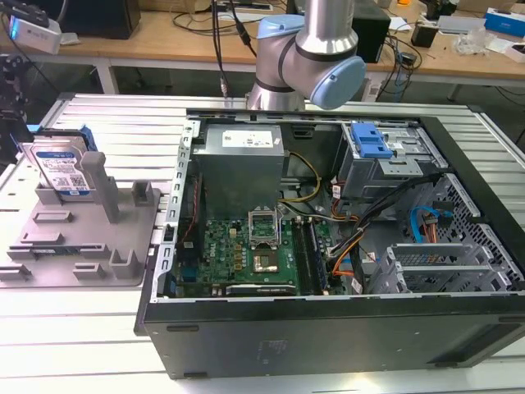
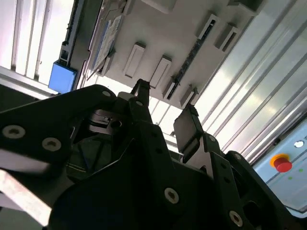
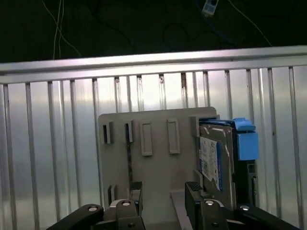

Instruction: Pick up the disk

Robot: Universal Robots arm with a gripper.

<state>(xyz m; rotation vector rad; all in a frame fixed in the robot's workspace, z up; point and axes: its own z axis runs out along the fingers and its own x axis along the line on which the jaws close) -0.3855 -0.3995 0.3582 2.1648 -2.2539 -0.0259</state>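
The pincer (image 3: 164, 188) is released, nothing between its fingers (image 3: 135, 192), and faces the holder (image 3: 153, 163) from close by. The disk (image 3: 217, 160) stands on edge in the holder's end slot. The holder lies on the slatted surface (image 3: 48, 143), beside an open case (image 1: 328, 246).

Exterior view: lower edge of the silver-metal hard drive with white-and-blue label (image 1: 61, 168) was hidden behind posts of the grey plastic holder (image 1: 90, 246). Silver-and-blue robot arm (image 1: 308, 49) was cut off by the top edge. First wrist view: black claw (image 3: 165, 187) was cropped at the bottom edge and covered the drive's lower end.
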